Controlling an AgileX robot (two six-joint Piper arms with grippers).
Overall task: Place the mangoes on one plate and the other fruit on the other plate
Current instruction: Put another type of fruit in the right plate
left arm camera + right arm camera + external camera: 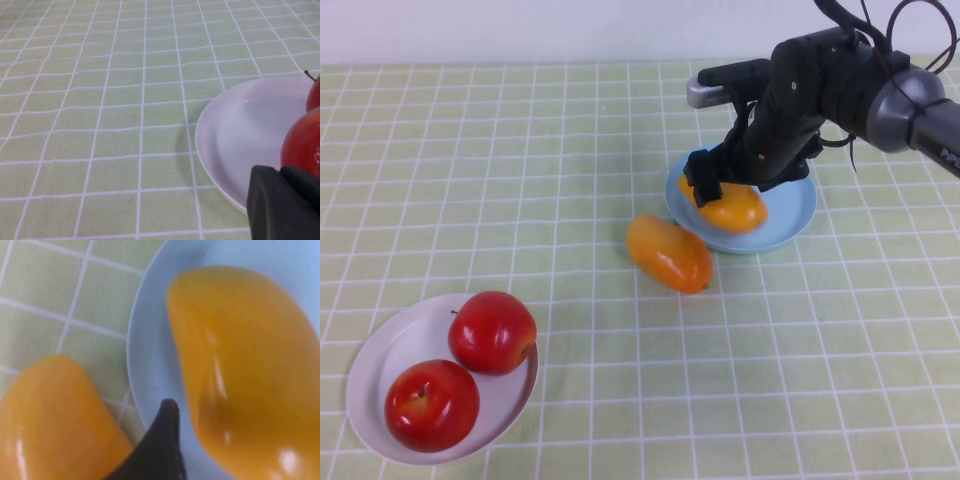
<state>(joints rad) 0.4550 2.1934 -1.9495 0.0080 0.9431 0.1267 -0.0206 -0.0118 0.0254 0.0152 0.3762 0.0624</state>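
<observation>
A yellow-orange mango (732, 208) (250, 365) lies on the light blue plate (790, 215) (155, 340). My right gripper (732, 190) hovers over it, open. One dark finger (165, 440) stands beside the mango with a strip of plate showing between them; the other finger is hidden. The deeper orange mango (668, 252) (55, 425) rests on the cloth, touching the plate's near-left rim. Two red apples (492, 332) (432, 405) sit on the white plate (395, 345) at the front left. In the left wrist view my left gripper (281, 172) is shut beside an apple (302, 145) over the white plate (240, 130).
A green checked cloth (520, 170) covers the whole table. The right arm's dark links (840, 80) reach in from the back right above the blue plate. The left arm does not show in the high view.
</observation>
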